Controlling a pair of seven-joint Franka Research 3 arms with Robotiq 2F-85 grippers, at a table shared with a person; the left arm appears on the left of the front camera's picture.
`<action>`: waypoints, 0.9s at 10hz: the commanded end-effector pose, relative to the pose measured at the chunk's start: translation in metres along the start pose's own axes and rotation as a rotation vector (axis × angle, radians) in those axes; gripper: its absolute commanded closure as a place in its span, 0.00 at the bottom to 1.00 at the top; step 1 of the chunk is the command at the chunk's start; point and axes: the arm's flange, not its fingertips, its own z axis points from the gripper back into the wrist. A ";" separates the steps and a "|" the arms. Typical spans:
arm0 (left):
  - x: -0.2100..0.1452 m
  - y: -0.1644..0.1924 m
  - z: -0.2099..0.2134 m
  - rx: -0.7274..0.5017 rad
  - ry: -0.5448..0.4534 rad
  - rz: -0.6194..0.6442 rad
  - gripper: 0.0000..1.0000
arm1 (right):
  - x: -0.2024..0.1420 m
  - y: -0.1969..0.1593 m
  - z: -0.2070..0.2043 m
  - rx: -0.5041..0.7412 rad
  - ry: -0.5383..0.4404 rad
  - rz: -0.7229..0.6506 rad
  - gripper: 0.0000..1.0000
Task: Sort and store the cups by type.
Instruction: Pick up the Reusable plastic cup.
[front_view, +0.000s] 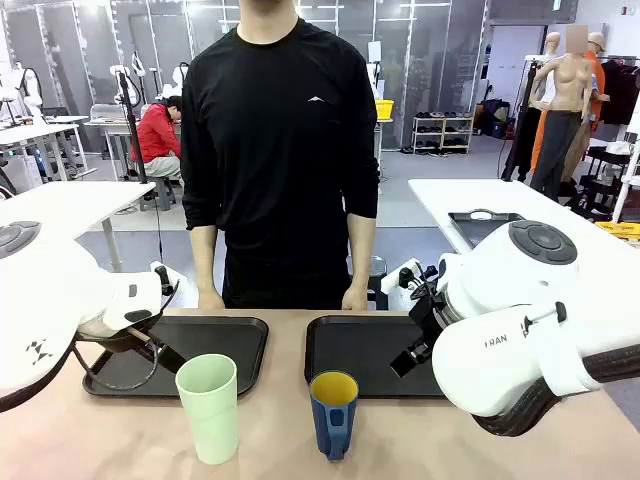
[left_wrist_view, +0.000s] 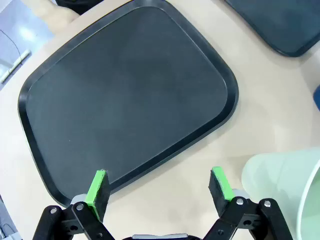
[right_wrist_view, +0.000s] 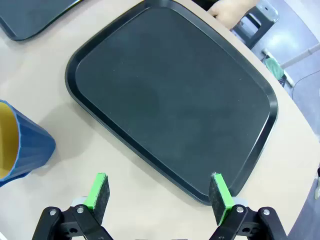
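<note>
Front, cups: mint tumbler (front_view: 208, 405) and blue mug (front_view: 333, 412) stand apart on the counter (front_view: 270, 440), the tumbler before the left tray (front_view: 215, 340), the mug before the right tray (front_view: 365, 345).
Front, hands: left hand (front_view: 168, 358) and right hand (front_view: 408, 358) are mostly hidden by the white arms; their spread is unreadable.
Left wrist: left hand spread wide and empty over the left tray's edge; tumbler cut off at the picture's right.
Right wrist: right hand spread wide and empty over the right tray's edge; mug cut off at the picture's left.

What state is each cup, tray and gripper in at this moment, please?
mint-green tumbler: upright on the table, not held.
blue mug: upright on the table, handle toward the robot, not held.
left tray: flat on the table, no cup on it.
right tray: flat on the table, no cup on it.
left gripper: jaws open, holding nothing.
right gripper: jaws open, holding nothing.
</note>
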 end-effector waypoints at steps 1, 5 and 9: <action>0.000 0.000 0.000 0.000 0.000 0.000 0.00 | 0.000 0.000 0.000 0.000 0.000 0.000 0.00; 0.000 0.000 0.000 0.000 0.000 0.000 0.00 | 0.000 0.000 0.000 0.000 0.000 0.000 0.00; 0.000 0.000 0.000 0.000 0.000 0.000 0.00 | 0.000 0.000 0.000 0.000 0.000 0.000 0.00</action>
